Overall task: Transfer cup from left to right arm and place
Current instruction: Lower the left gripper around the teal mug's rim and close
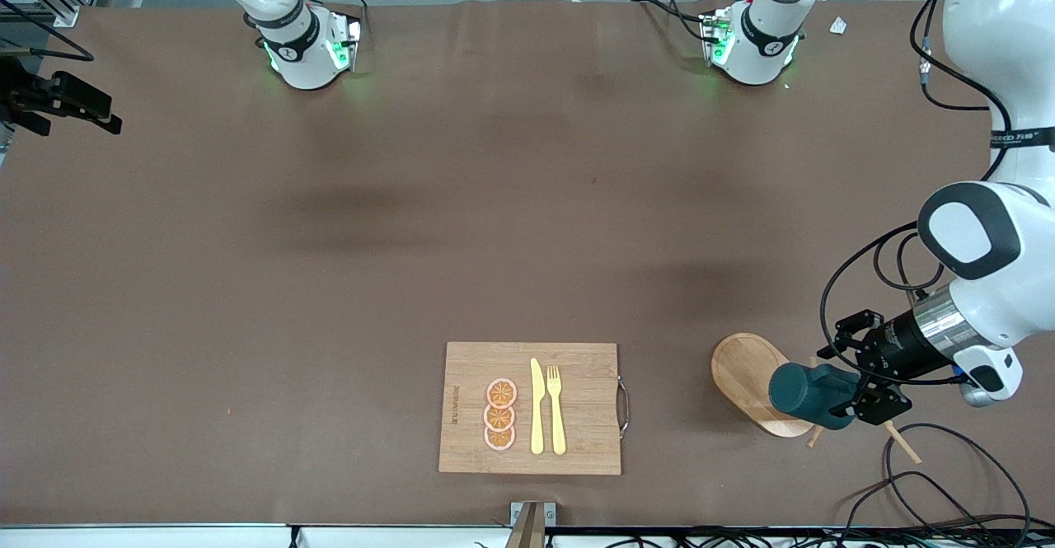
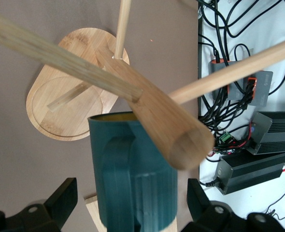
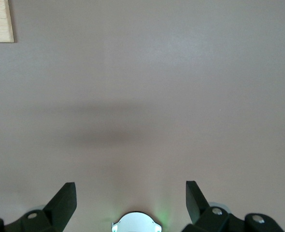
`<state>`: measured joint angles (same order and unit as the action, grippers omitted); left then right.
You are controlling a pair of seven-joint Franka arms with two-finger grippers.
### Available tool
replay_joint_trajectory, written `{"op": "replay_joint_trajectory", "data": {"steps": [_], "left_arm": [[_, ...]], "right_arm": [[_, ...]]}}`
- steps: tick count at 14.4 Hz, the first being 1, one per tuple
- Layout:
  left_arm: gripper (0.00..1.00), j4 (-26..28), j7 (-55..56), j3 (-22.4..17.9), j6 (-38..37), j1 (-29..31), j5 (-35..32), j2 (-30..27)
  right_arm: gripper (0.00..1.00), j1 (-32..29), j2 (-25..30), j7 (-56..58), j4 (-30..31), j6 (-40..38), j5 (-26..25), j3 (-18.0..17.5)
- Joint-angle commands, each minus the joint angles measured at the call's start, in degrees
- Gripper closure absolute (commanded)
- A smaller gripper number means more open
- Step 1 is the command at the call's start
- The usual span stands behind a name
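Note:
The dark teal ribbed cup (image 1: 812, 394) (image 2: 133, 193) hangs tilted on a wooden mug rack whose oval base (image 1: 746, 379) (image 2: 60, 106) sits near the front edge at the left arm's end of the table. My left gripper (image 1: 841, 383) (image 2: 131, 193) is open around the cup, one finger (image 2: 63, 198) on each side with a gap to its wall. The cup's handle faces the left wrist camera, and a strip of ochre inside shows at its rim. My right gripper (image 3: 131, 193) waits open over bare table by its own base, with nothing between its fingers; it is at the left edge of the front view.
A wooden cutting board (image 1: 593, 408) (image 3: 0, 21) with three orange slices, a yellow knife and a fork lies near the table's front edge, mid-table. The rack's pegs (image 2: 55, 53) stick out around the cup. Loose cables (image 1: 940, 482) lie by the rack.

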<state>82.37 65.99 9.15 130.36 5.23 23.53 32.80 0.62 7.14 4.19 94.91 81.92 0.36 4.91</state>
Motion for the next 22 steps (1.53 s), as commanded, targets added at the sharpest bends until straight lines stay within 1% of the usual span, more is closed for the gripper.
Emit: {"op": "replay_joint_trajectory", "data": {"steps": [1, 10, 12, 14, 15, 20, 22], "left_arm": [[0.00, -0.2, -0.2, 0.0, 1.8, -0.2, 0.6, 0.8], [0.03, -0.2, 0.3, 0.0, 3.9, -0.8, 0.6, 2.4], [0.08, -0.2, 0.3, 0.1, 3.9, -0.8, 0.7, 2.5], [0.25, -0.2, 0.5, 0.1, 4.3, -0.8, 0.9, 2.5], [0.29, -0.2, 0.5, 0.1, 4.4, -0.8, 0.9, 2.5], [0.29, -0.2, 0.9, 0.4, 4.3, -1.3, 1.3, 1.8], [0.29, -0.3, 3.1, 0.8, 3.9, -1.4, 1.3, 0.7]], "right_arm": [[0.00, 0.2, 1.6, 0.4, 1.4, 0.3, -0.5, 0.0], [0.00, 0.1, 1.6, 0.4, 1.4, 0.3, -0.5, 0.0], [0.00, 0.2, 1.6, 0.4, 1.4, 0.3, -0.5, 0.0], [0.00, 0.2, 1.6, 0.4, 1.4, 0.3, -0.5, 0.0], [0.00, 0.2, 1.6, 0.4, 1.4, 0.3, -0.5, 0.0], [0.00, 0.2, 1.6, 0.4, 1.4, 0.3, -0.5, 0.0], [0.00, 0.1, 1.6, 0.4, 1.4, 0.3, -0.5, 0.0]]}}
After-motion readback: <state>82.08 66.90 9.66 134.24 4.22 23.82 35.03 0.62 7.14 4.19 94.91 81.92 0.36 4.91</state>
